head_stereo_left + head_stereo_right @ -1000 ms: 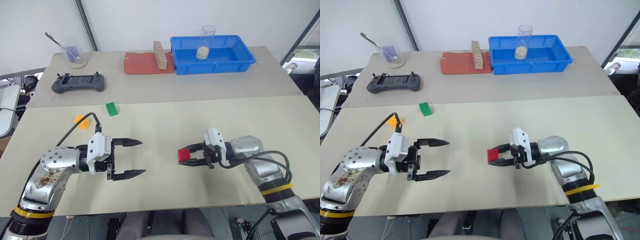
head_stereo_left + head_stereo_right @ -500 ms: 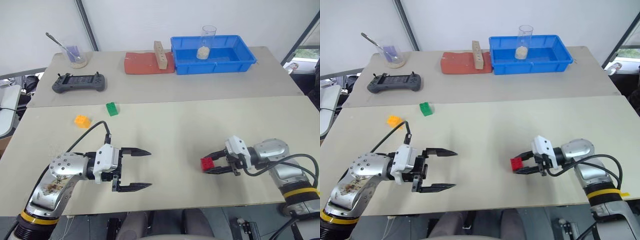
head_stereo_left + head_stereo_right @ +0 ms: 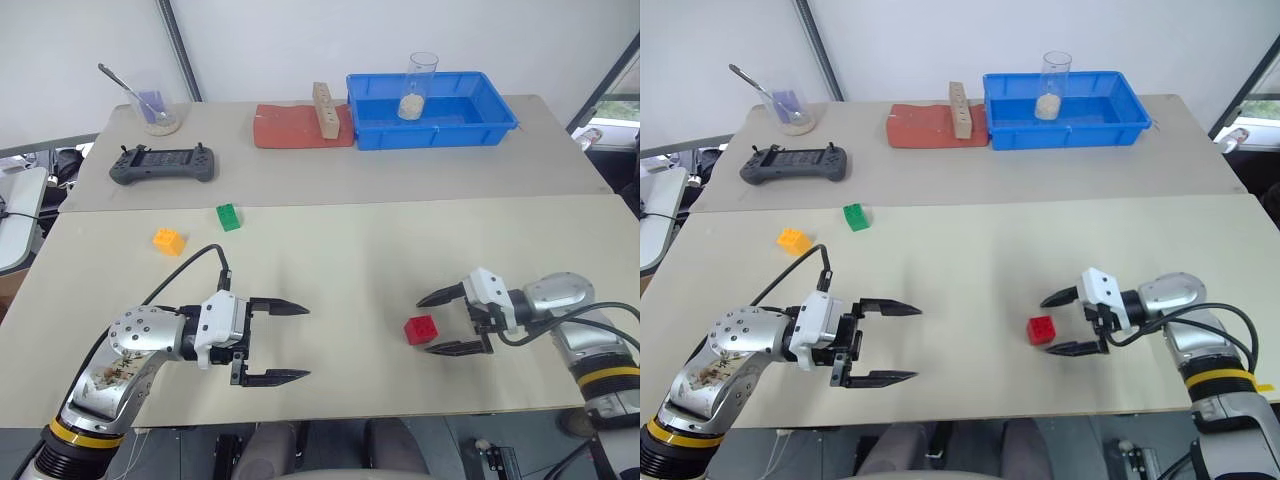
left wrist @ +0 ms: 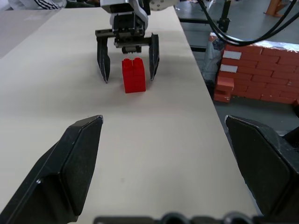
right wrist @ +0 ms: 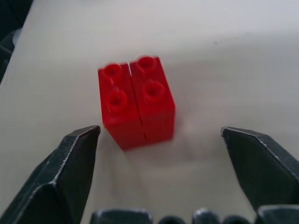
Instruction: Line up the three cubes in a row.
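A red cube (image 3: 421, 329) rests on the near table, right of centre, studs up. My right gripper (image 3: 440, 322) stands open just to its right, fingers spread on either side and clear of the brick; the red cube (image 5: 137, 101) lies just beyond the black fingertips (image 5: 70, 154). The green cube (image 3: 228, 216) and the orange-yellow cube (image 3: 167, 240) lie at the far left of the near table, a short way apart. My left gripper (image 3: 297, 343) is open and empty near the front edge, pointing across at the red cube (image 4: 133, 74).
On the far table sit a blue bin (image 3: 490, 128) with a glass beaker (image 3: 420, 82), a red cloth (image 3: 290, 128) with a tan wooden block (image 3: 324, 108), a grey handheld controller (image 3: 163, 164) and a glass dish with a spoon (image 3: 152, 108). A brick stack (image 4: 257, 70) stands beside the table.
My right gripper carried the red cube to the right, set it on the table and opened. The left gripper stayed open, and moved a little toward the front edge.
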You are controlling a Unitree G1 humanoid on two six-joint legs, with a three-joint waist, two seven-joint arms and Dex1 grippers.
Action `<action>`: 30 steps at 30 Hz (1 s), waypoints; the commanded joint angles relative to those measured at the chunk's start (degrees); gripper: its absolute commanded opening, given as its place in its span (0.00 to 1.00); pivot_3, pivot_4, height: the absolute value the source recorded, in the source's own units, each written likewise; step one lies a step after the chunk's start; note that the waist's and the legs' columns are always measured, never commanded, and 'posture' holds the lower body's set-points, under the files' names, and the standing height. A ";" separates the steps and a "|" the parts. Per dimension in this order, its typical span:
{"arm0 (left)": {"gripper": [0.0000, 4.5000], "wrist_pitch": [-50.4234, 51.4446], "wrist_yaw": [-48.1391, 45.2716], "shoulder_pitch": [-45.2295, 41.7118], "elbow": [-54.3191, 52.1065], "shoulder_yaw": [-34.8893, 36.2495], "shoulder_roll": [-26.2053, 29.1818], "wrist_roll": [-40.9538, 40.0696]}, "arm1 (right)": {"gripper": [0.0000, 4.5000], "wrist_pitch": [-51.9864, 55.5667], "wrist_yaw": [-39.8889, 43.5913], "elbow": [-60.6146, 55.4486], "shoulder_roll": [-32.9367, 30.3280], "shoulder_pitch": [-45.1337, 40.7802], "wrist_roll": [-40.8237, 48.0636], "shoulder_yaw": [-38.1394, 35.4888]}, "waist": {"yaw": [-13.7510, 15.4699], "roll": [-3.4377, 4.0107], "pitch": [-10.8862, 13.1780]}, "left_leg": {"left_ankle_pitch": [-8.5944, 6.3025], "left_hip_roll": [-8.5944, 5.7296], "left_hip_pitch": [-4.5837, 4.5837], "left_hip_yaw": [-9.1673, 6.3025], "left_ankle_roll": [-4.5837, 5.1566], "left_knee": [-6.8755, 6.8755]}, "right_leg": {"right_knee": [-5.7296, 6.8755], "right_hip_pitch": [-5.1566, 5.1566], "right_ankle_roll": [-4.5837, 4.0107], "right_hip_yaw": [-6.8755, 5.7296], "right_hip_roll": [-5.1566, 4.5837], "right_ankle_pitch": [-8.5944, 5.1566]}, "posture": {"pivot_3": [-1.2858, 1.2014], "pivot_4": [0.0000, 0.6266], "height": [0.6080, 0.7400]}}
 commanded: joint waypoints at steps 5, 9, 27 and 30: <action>1.00 -1.74 14.35 1.40 5.56 4.53 -6.43 5.07 | 0.99 12.50 -3.81 -13.91 -3.31 -0.70 7.63 -6.89 | 0.05 0.01 0.01 | 0.00 0.02 -0.03 0.00 0.00 0.00 | 0.02 0.02 0.00 0.00 0.00 0.00 | 0.52 0.24 1.00; 1.00 -4.57 31.62 0.66 10.40 7.41 -14.05 14.28 | 0.99 29.36 -18.11 -29.05 -0.28 -5.57 13.55 -10.09 | -0.18 0.01 0.00 | 0.00 0.06 -0.07 0.01 -0.01 -0.03 | 0.05 -0.02 -0.01 0.01 0.00 0.01 | 0.52 0.24 1.00; 1.00 -10.48 72.37 -20.87 39.18 11.04 -33.75 28.92 | 0.99 60.30 -57.67 -44.00 23.99 -24.22 16.08 -3.23 | 1.16 -0.23 -0.01 | -0.04 -0.10 -0.45 0.01 0.01 0.41 | 0.22 -0.23 0.06 -0.12 -0.02 0.15 | 0.52 0.24 1.00; 1.00 -12.55 72.95 -24.60 45.36 11.27 -33.78 28.57 | 0.99 60.98 -58.57 -44.68 24.44 -24.65 16.11 -3.33 | 0.79 -0.24 0.00 | -0.03 -0.10 -0.46 0.02 0.01 0.41 | 0.37 -0.28 0.06 -0.14 -0.02 0.15 | 0.52 0.24 1.00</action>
